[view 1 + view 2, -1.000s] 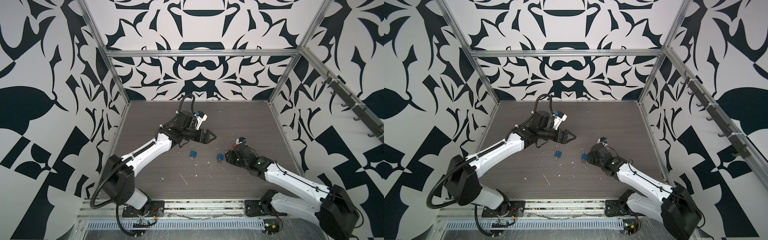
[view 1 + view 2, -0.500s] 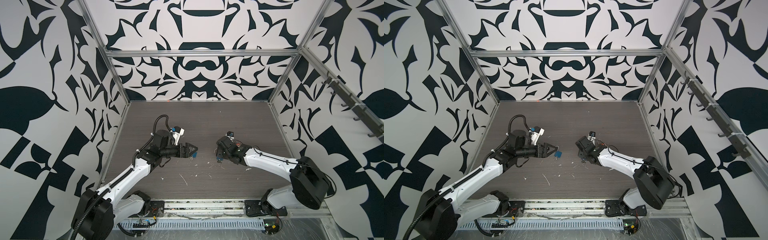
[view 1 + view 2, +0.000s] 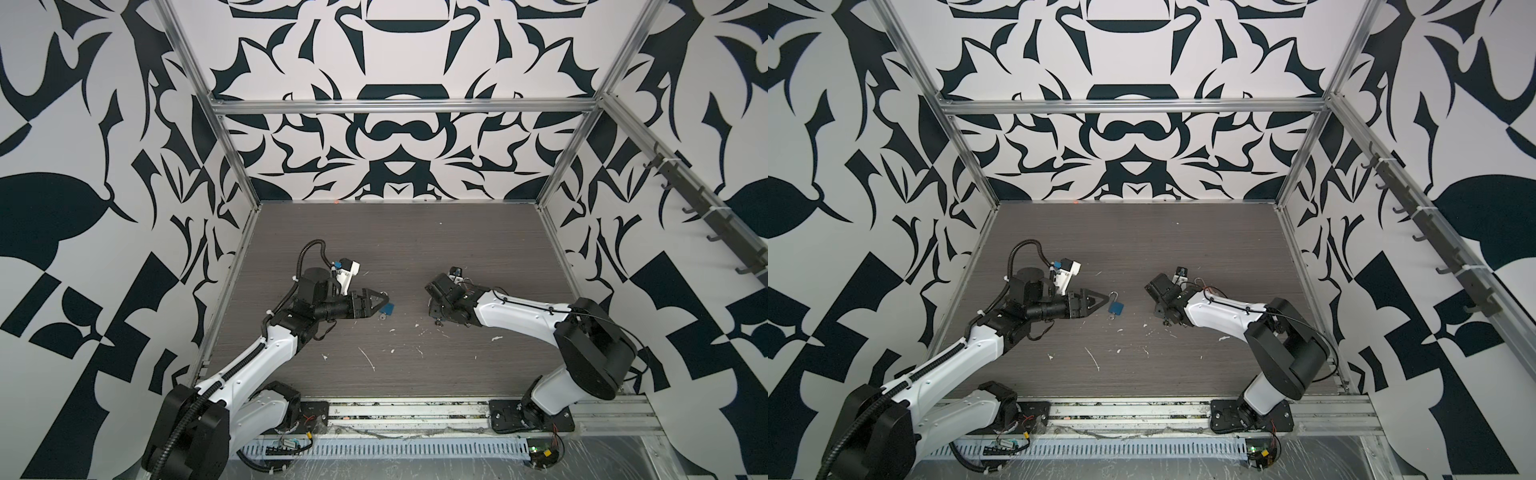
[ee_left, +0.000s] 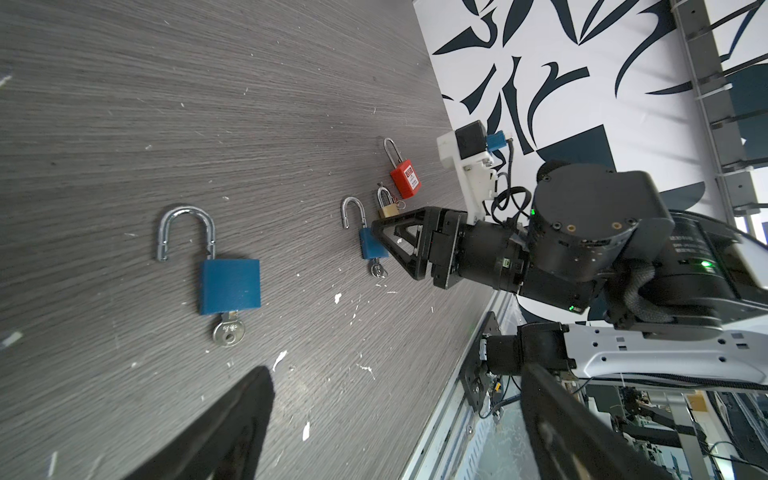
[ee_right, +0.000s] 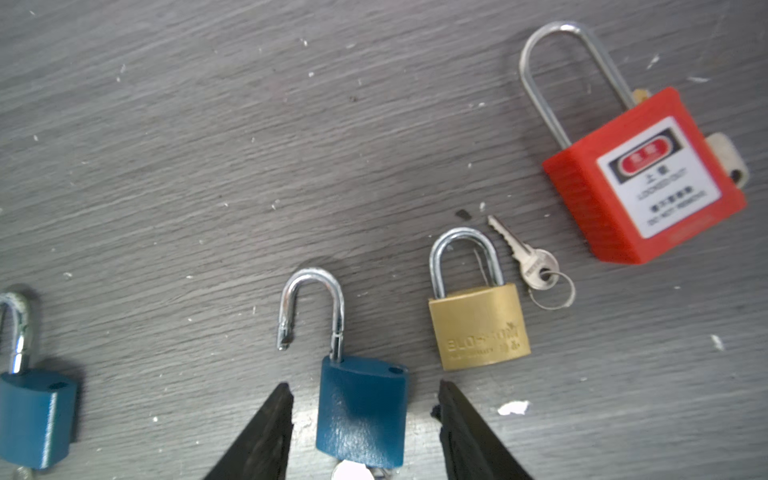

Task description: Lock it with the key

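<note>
Counter: grey wood-grain, strewn with white scraps. It carries four padlocks in a row.
1. First blue padlock: shackle open, key in its base. It lies just ahead of the left pincer, which is spread wide and empty.
2. Second blue padlock: shackle open, lying between the fingers of the right pincer, which is parted with a gap on each side and grips nothing.
3. Brass padlock: closed, loose key beside it.
4. Red padlock: at the end of the row.

In both top views the right arm covers items 3 and 4; the wrist views show them.
</note>
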